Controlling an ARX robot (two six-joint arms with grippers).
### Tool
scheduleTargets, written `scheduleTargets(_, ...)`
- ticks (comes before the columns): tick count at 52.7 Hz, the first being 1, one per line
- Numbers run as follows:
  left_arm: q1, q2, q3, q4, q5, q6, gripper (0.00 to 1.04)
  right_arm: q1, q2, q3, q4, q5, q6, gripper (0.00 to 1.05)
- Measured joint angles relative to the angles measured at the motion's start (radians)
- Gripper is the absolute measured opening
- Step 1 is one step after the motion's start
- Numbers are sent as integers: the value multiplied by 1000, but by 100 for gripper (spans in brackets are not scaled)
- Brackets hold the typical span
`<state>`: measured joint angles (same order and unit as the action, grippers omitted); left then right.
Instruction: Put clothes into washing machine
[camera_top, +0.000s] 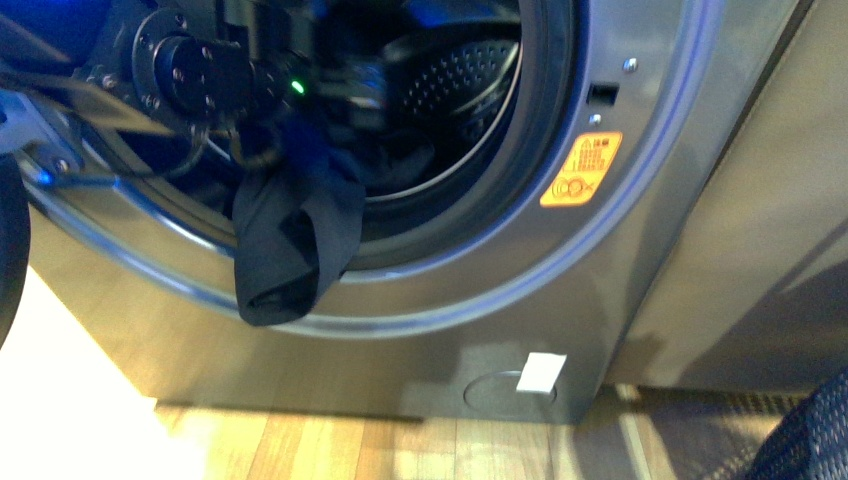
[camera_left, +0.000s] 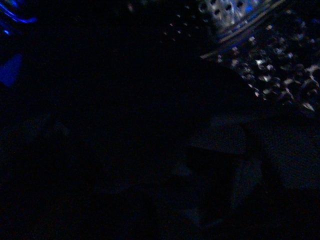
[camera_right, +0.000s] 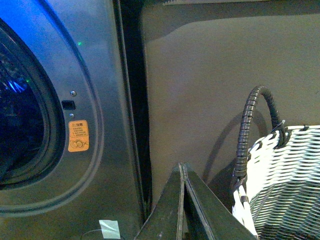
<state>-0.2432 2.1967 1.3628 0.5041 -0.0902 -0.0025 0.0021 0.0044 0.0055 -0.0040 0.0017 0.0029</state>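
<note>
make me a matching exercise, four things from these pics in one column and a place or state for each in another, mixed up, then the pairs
1. garment
2. sticker
3. basket
4. right gripper

A. white, woven
B. hanging over the porthole's lower rim
C. shut, empty
D. orange, right of the porthole

Pairs: 1-B, 2-D, 3-A, 4-C

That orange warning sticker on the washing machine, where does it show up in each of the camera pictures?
Front view: the orange sticker sits on the grey washing machine front, just right of the round door opening, under a small dark slot.
Left wrist view: too dark to tell anything; no sticker seen.
Right wrist view: the sticker is again beside the opening, under the same slot.
Shared landmark: the small white tag low on the machine's front.
</note>
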Motion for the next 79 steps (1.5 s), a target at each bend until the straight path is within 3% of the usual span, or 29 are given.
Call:
scheduleTargets(36,-76,-323,-373,108,89,9,98,0,0,0,0,0,0,2)
scheduleTargets(60,-199,-610,-638,148,-11,-22,98,0,0,0,0,0,0,2)
scheduleTargets(74,-302,-832,-758,166,11,-42,98,0,0,0,0,0,0,2)
scheduleTargets(76,-308,-866,-768,153,-6,-27,98,0,0,0,0,0,0,2)
scheduleTargets(79,-323,-900,-811,224,-233,-16,87,0,0,0,0,0,0,2)
